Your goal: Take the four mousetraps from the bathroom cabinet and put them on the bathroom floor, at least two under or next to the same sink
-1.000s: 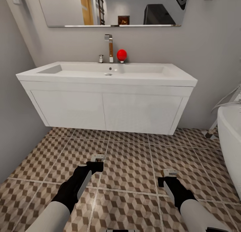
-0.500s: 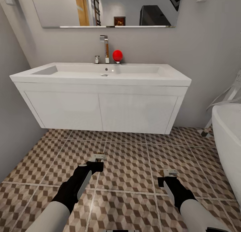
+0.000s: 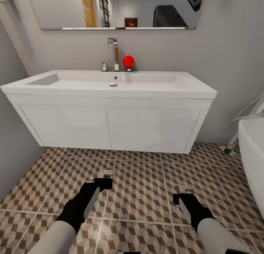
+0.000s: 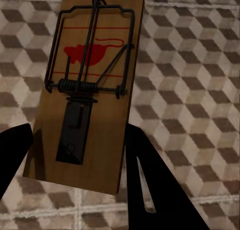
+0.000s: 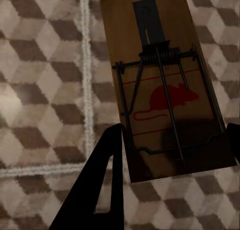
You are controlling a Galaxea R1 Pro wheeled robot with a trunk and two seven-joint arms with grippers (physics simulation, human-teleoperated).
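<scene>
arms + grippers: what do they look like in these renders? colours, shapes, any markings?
Both arms have smooth white forearm shells running into matte black wrist sections. The left gripper and right gripper end in black tips in the head view; in the wrist views their fingers are flat black tapering blades with a slot cut through. No cables or markings are visible.

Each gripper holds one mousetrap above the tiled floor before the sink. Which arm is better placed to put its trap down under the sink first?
Probably the left. The left gripper with its mousetrap is nearer the bathroom sink than the right gripper with its mousetrap. The difference is small.
</scene>
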